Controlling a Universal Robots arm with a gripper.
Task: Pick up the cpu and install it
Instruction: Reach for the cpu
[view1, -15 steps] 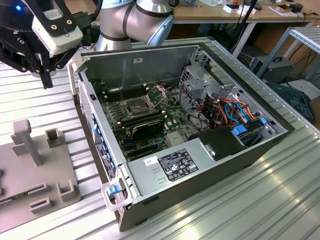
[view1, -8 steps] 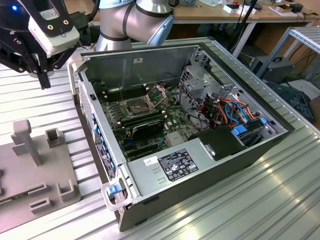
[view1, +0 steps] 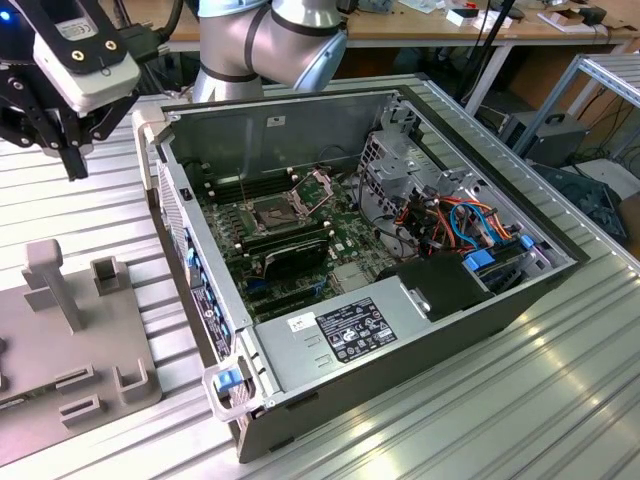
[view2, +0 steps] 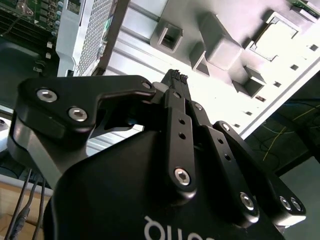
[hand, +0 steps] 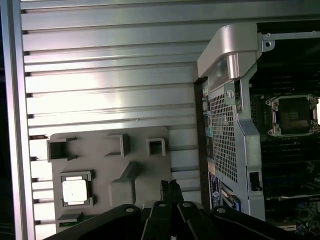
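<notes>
1. Currently the jaws are clenched together on nothing, hanging above the ribbed table (view1: 500, 420) at the exterior view's left of the open computer case (view1: 430, 360).
2. The cpu (hand: 75, 191) lies flat in a square recess of the grey holder (hand: 100, 165) on the table, apart from the jaws.
3. Inside the case, the motherboard socket (view1: 272, 212) stands open, its retaining frame (view1: 316, 185) tilted up.
</notes>
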